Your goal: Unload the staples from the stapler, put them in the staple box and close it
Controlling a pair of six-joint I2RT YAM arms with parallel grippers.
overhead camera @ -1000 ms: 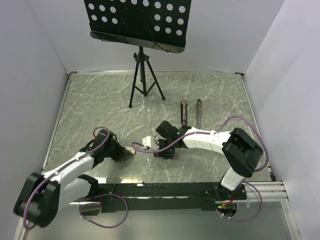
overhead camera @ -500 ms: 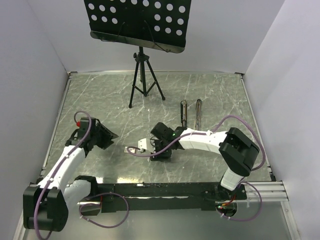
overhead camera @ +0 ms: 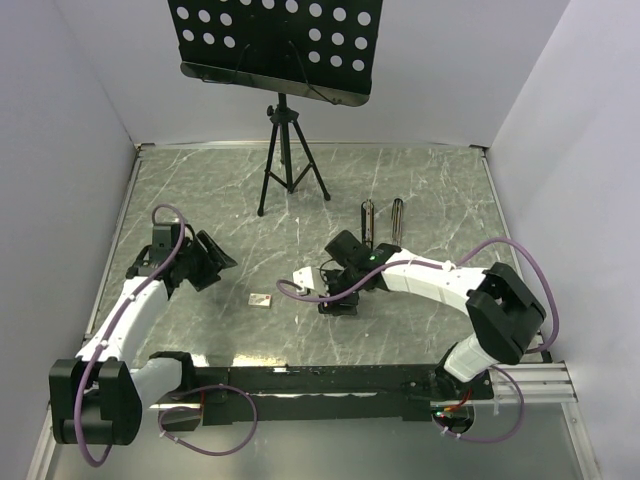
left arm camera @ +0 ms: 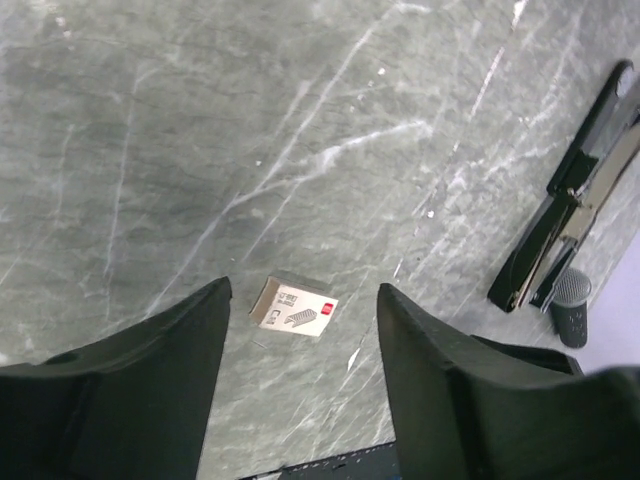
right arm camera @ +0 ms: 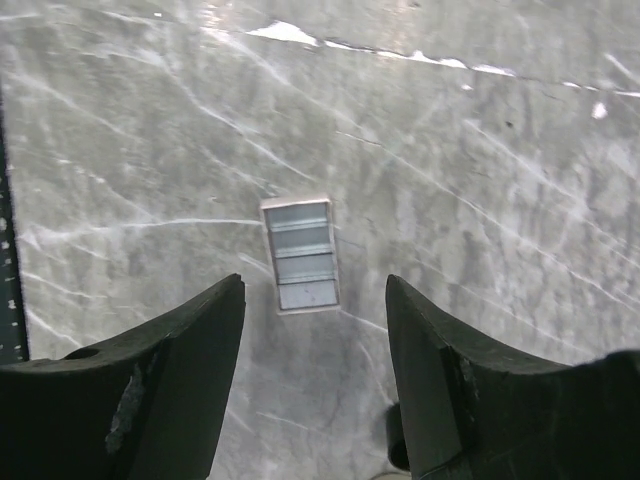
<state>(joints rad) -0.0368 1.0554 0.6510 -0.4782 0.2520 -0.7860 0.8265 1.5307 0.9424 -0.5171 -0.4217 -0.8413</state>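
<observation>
Because the staples (overhead camera: pixel 261 299) lay as a tiny pale block flat on the worktop (overhead camera: pixel 200 200), well apart from the stapler (overhead camera: pixel 369 225), which was hinged open into two bars, I judged them light, stiff, slippery and liable to snap into pieces. They were best taken low, across the narrow width. My left jaws stood spread and empty, framing the block. My right jaws, likewise spread and holding nothing, faced it from the other side.

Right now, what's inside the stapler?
The stapler lies swung open into two bars, one showing silvery metal. Whether anything is still loaded there is too small to tell.
</observation>
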